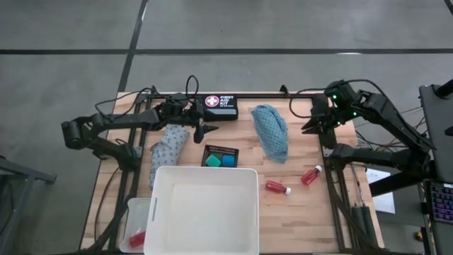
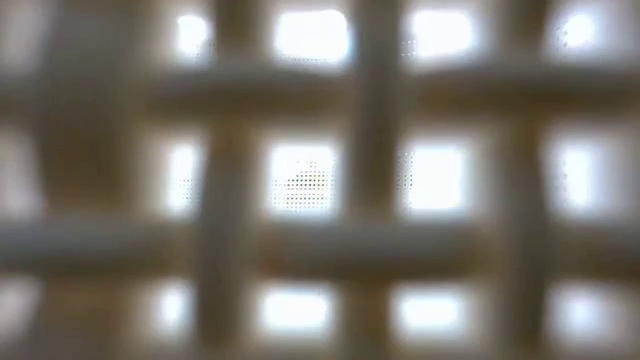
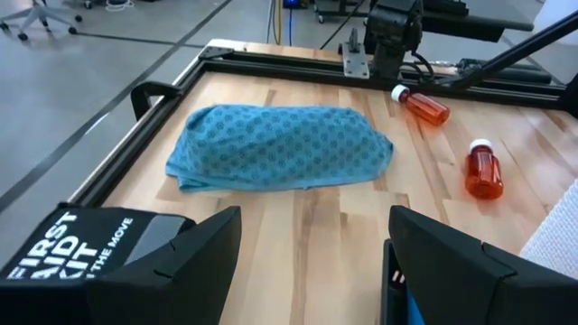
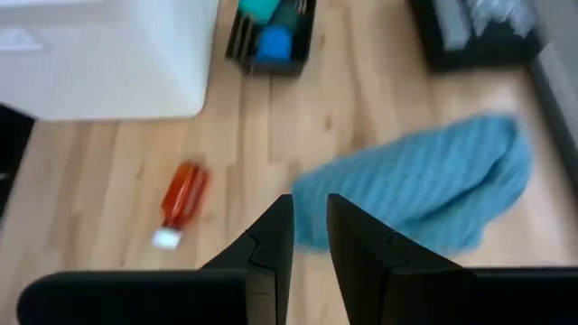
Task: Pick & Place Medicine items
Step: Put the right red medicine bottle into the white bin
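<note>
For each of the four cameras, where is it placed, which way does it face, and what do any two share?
High: overhead, facing down; both arms show.
Low: table height; only a blurred mesh fills it.
Left wrist: behind the open left hand, facing the teal cloth.
Right wrist: behind the right hand, nearly shut, above the same cloth.
Shared: both wrist views and the high view show the teal cloth.

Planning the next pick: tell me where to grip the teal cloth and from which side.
Take the teal cloth from straight above, at the raised fold near its middle. It lies bunched in a long mound on the table, so there is no edge to slide under; pinching across its narrow width probably gathers the most fabric. The right gripper, its fingers nearly shut, is nearest and would need to open first.
</note>
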